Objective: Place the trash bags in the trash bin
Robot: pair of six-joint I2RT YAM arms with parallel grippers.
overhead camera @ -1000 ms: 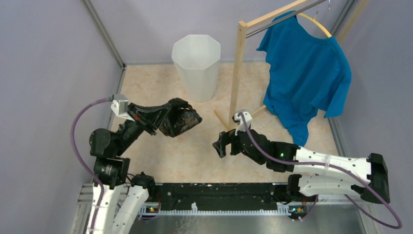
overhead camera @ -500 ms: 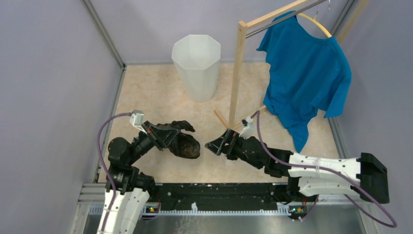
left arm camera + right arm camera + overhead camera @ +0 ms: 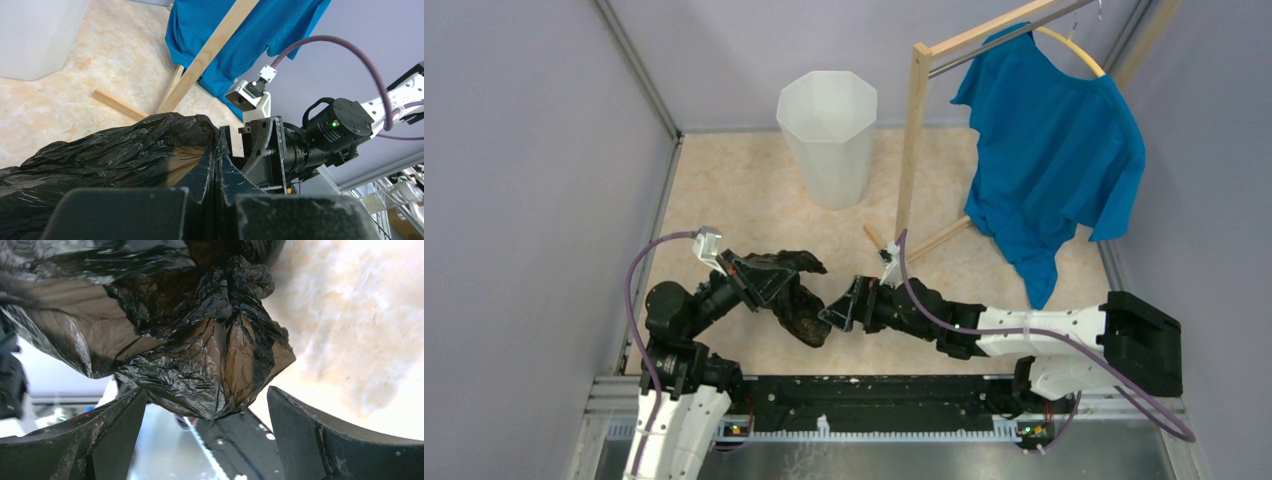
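Note:
The black crinkly trash bag (image 3: 799, 305) hangs low near the floor from my left gripper (image 3: 776, 277), which is shut on a fold of it. In the left wrist view the jaws are pressed together on the bag (image 3: 115, 160). My right gripper (image 3: 836, 317) is open, right at the bag's right side. In the right wrist view the bag's lower end (image 3: 200, 365) hangs between the spread fingers (image 3: 310, 435) without being clamped. The white faceted trash bin (image 3: 828, 135) stands upright at the back, far from both grippers.
A wooden rack (image 3: 912, 140) with a blue shirt (image 3: 1054, 150) on a hanger stands at the back right. Its foot bar (image 3: 876, 240) lies on the floor just behind my right gripper. Grey walls close in the left and right sides.

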